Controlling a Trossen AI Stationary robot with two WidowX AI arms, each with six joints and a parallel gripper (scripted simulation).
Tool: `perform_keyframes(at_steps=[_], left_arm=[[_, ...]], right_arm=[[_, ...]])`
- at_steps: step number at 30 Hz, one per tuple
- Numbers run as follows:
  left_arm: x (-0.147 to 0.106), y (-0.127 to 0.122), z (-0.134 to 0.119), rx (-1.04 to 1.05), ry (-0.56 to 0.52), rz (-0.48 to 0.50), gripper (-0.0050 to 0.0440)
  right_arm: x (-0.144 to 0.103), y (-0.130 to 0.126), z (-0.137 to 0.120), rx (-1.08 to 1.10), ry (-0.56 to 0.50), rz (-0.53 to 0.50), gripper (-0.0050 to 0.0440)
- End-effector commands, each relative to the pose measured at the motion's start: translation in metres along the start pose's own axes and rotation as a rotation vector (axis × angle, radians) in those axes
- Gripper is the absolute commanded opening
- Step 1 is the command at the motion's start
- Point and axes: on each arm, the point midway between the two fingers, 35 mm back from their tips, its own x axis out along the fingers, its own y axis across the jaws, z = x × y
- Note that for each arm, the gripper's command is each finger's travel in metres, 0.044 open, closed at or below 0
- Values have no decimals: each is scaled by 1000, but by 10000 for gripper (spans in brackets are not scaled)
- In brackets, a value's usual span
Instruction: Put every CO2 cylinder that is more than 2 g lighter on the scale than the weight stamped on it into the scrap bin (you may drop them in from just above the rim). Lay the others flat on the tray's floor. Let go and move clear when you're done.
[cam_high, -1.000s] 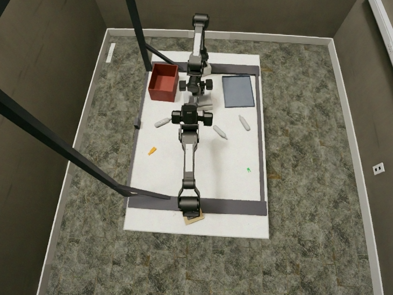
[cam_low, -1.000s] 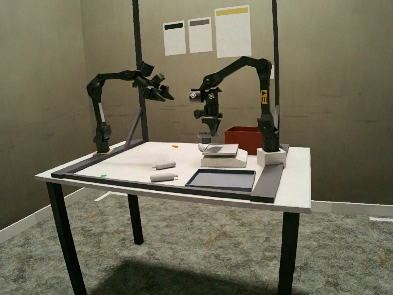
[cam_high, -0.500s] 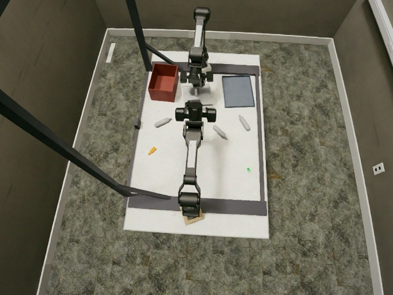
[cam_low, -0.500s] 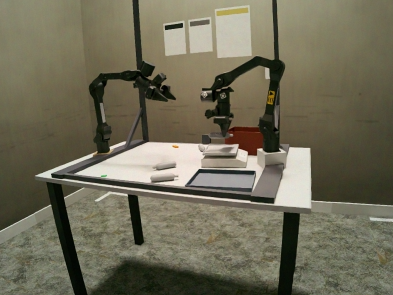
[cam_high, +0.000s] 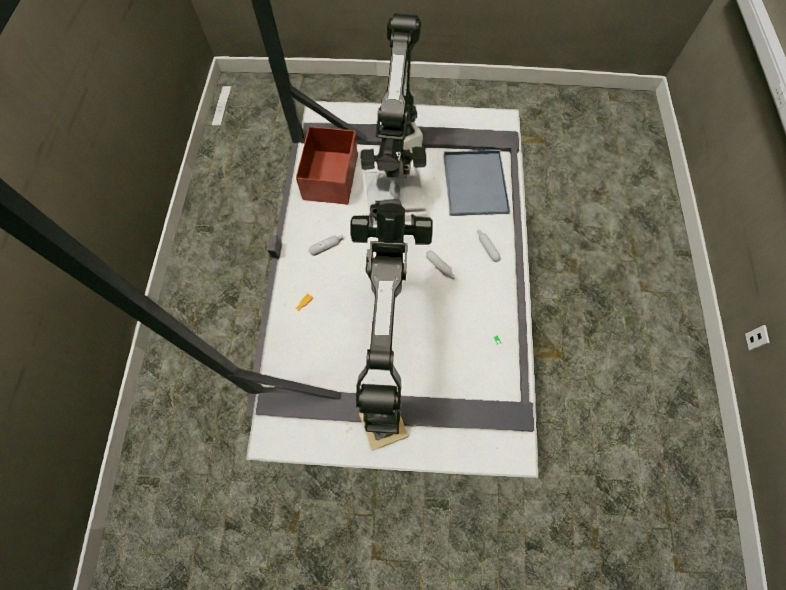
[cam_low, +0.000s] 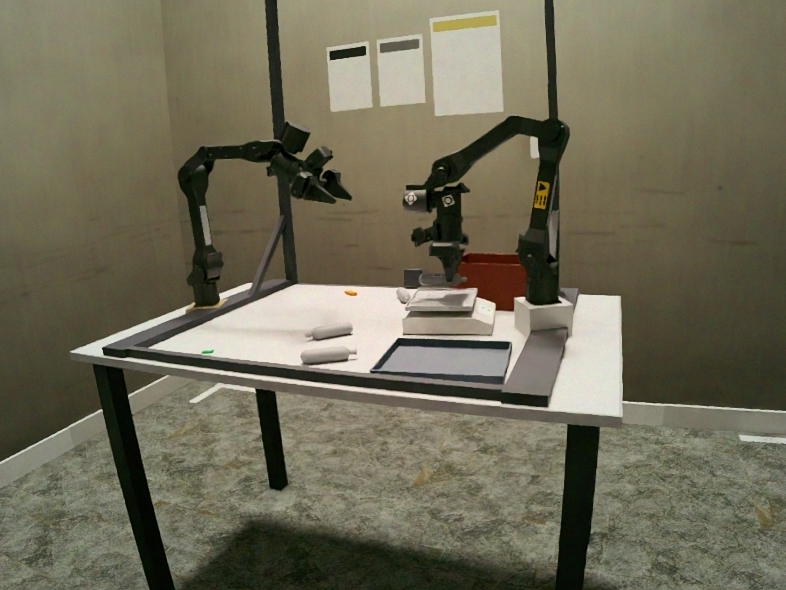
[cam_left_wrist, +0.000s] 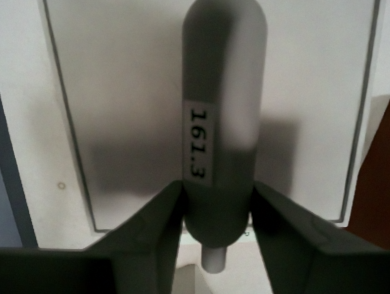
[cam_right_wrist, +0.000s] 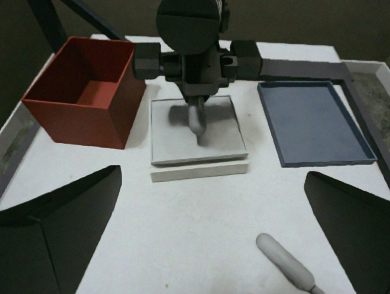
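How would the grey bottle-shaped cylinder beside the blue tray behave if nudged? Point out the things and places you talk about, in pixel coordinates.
The grey bottle-shaped cylinder (cam_high: 488, 245) (cam_low: 325, 355) would probably roll sideways, given its round body lying flat. Its smooth surface might feel slippery, and it looks stiff.

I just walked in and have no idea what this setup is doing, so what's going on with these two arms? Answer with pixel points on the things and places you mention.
The left gripper (cam_low: 451, 276) holds a cylinder (cam_left_wrist: 220, 125) stamped 161.3 above the scale (cam_low: 447, 320) (cam_right_wrist: 199, 172), presumably to weigh it. The right gripper (cam_right_wrist: 213, 176) is open, with nothing in it. Three other cylinders (cam_high: 325, 245) (cam_high: 439, 264) (cam_high: 488, 245) lie on the table (cam_high: 330, 355). The scrap bin (cam_high: 326, 166) (cam_right_wrist: 82, 120) and the tray (cam_high: 476, 182) (cam_right_wrist: 317, 125) show no cylinders inside, though part of the bin's floor is hidden.
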Motion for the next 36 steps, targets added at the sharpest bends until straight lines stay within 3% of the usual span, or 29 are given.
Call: perform_keyframes(at_steps=[1,7,23,27,36], left_arm=[[1,-1,2,0,-9,1,-50],[-3,-1,5,0,-27,-4,-50],[26,0,-4,1,-9,1,-50],[21,-2,9,0,-31,-3,-50],[20,-2,10,0,-36,-4,-50]], right_arm=[[-8,0,9,-1,-28,-1,440],[-8,0,9,-1,-28,-1,440],[-8,0,9,-1,-28,-1,440],[-8,0,9,-1,-28,-1,440],[-8,0,9,-1,-28,-1,440]])
